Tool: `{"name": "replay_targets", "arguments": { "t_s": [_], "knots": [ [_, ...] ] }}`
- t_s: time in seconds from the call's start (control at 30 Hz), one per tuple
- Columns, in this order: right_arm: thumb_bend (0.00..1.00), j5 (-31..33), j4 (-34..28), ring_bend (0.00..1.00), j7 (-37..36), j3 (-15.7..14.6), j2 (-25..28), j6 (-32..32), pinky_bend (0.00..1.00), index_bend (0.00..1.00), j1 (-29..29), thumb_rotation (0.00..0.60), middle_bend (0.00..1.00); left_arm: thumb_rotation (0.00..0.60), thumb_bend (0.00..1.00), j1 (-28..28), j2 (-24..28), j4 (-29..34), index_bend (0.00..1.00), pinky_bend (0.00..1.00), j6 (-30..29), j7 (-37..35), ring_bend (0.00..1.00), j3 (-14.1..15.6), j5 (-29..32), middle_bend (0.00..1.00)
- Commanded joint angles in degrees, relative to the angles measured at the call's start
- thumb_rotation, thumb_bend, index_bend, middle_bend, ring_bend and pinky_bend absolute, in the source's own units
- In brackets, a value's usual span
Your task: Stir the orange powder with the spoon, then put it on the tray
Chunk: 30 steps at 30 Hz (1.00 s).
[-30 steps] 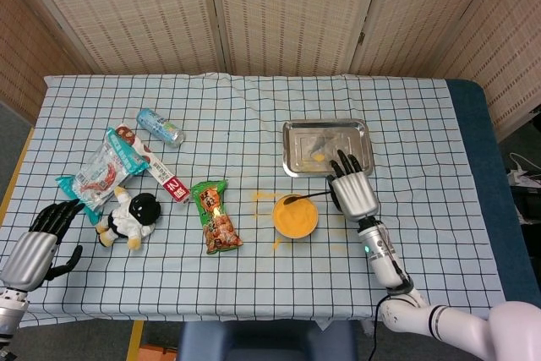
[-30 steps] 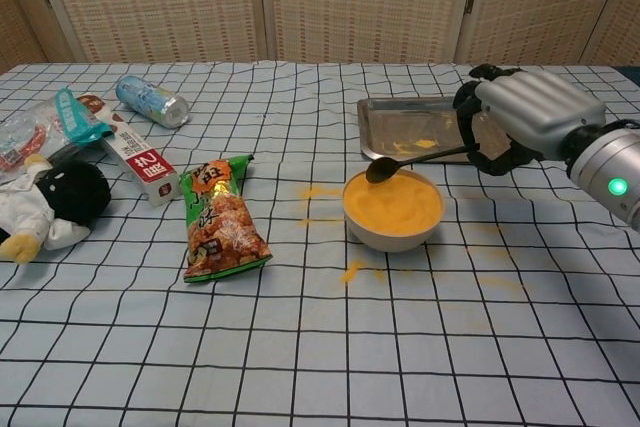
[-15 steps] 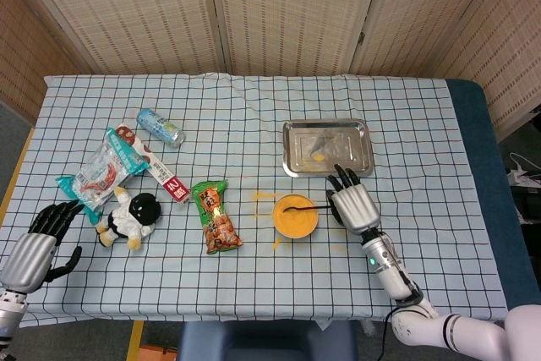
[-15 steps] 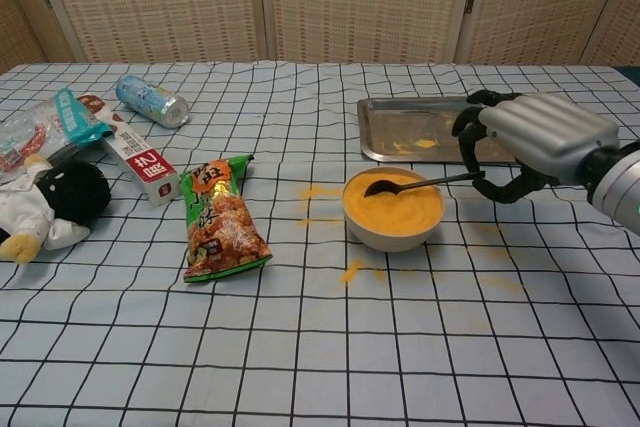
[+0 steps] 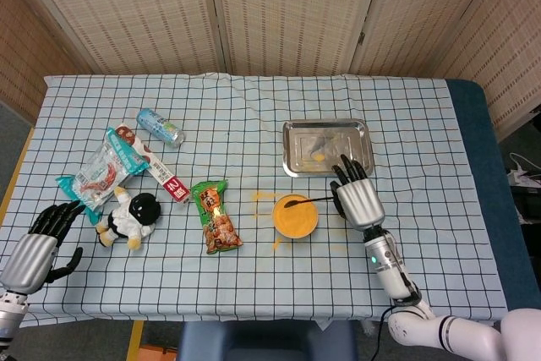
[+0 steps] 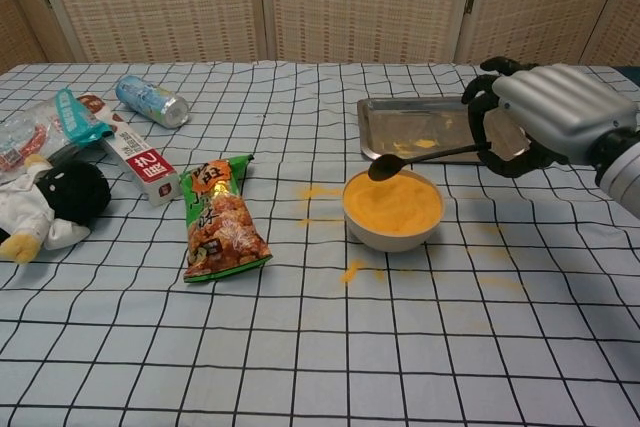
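Observation:
A white bowl heaped with orange powder sits mid-table. My right hand holds a dark spoon by its handle, just right of the bowl. The spoon's head hangs above the powder at the bowl's far left rim, lifted clear of it. Behind the bowl lies the steel tray, with a smear of orange powder inside. My left hand hovers above the table's near left corner, fingers open with nothing in them; the chest view does not show it.
Orange powder spills dot the cloth left of and in front of the bowl. A green snack bag, a panda plush, a red-white box, a can and a snack packet lie to the left.
The spoon dipped into the powder half a second ago and has now risen out again. My right hand moved slightly up and back with it. The left hand has not moved.

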<state>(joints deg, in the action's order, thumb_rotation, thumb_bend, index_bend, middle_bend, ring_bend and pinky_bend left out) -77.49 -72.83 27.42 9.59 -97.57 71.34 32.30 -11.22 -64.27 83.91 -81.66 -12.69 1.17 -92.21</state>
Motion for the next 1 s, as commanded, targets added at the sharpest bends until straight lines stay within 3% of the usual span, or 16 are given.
{"name": "replay_targets", "arguments": {
  "t_s": [0.03,0.23,0.47,0.6,0.7,0.83,0.9,1.0],
  "knots": [
    [0.41,-0.5,2.8,0.02,-1.3,1.3,-2.2,1.5,0.16,0.9,0.4,0.6,0.23,0.6,0.49,0.0,0.0,-0.1,0.0,0.06,0.1,-0.1,0.0,0.0,0.1,0.0],
    [0.41,2.1,10.1,0.02,-2.5,4.6,-5.7,0.7,0.17,0.9,2.0,0.6,0.23,0.6,0.49,-0.1,0.0,-0.2,0.0,0.06,0.2,-0.1,0.0,0.0,0.1,0.0],
    [0.41,7.9,30.2,0.02,-4.9,10.9,-13.6,-8.9,0.17,0.89,10.6,0.6,0.23,0.6,0.49,-0.5,-0.3,-0.4,0.0,0.06,1.0,0.1,0.0,-0.1,0.3,0.0],
    [0.41,9.7,39.4,0.02,-6.1,12.2,-17.3,-13.8,0.16,0.84,14.6,0.6,0.23,0.6,0.49,-0.7,-0.5,-0.4,0.0,0.06,1.6,0.5,0.0,-0.2,0.8,0.0],
    [0.41,10.6,44.3,0.02,-7.2,12.7,-19.3,-16.8,0.16,0.66,16.6,0.6,0.22,0.6,0.49,-0.8,-0.6,-0.6,0.0,0.06,2.0,0.7,0.0,-0.3,1.3,0.0],
    [0.4,11.5,46.8,0.0,-8.3,13.0,-19.8,-19.9,0.1,0.11,17.7,0.6,0.08,0.6,0.49,-0.9,-0.7,-0.8,0.0,0.06,2.5,0.6,0.0,-0.5,1.8,0.0],
    [0.34,11.7,46.0,0.0,-8.4,12.9,-18.9,-20.4,0.08,0.0,17.5,0.6,0.02,0.6,0.49,-1.0,-0.7,-0.8,0.0,0.06,2.7,0.6,0.0,-0.5,1.9,0.0],
    [0.23,11.6,42.2,0.0,-8.2,12.6,-16.4,-19.3,0.07,0.0,16.1,0.6,0.0,0.6,0.49,-1.1,-0.8,-0.8,0.0,0.06,2.8,0.8,0.0,-0.5,1.8,0.0]
  ]
}}
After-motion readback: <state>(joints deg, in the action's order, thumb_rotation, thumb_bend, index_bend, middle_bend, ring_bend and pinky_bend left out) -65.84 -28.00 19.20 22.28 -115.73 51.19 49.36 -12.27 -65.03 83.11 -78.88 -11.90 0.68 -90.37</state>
